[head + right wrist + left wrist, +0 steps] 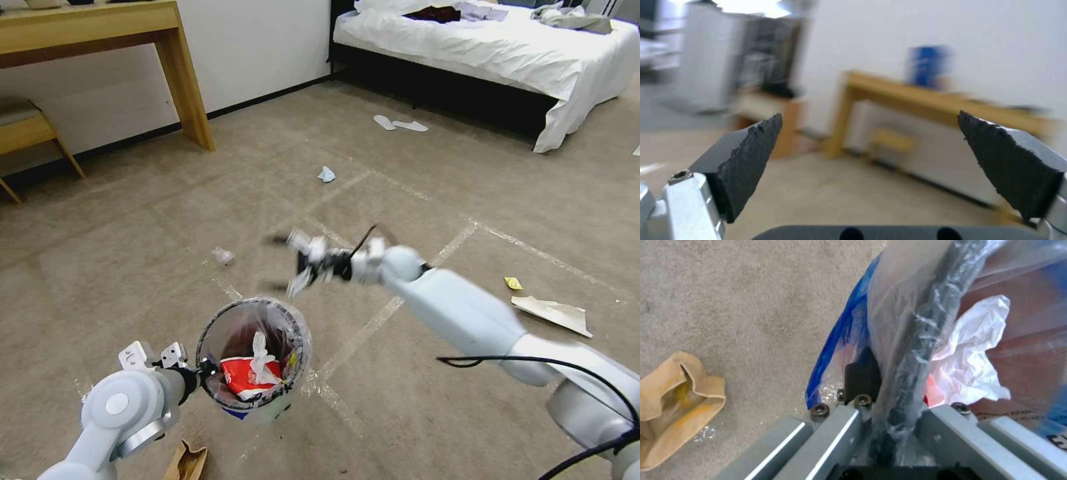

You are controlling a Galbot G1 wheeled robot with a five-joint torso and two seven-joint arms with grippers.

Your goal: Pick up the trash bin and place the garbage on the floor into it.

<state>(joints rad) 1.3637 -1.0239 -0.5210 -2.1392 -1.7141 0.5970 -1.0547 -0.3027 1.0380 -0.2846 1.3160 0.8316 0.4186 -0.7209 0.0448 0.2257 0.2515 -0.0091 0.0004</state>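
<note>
Beige floor (167, 220) spreads under me. My left gripper (889, 406) clamps the trash bin (253, 360) by its lined rim, low before me, wrappers inside. My right gripper (869, 166) hangs above, jaws wide apart, empty. A tissue (326, 175) lies farther off.

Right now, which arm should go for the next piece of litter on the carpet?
Right. Its end effector is open and empty above the carpet; the left end effector is clamped on the bin rim.
</note>
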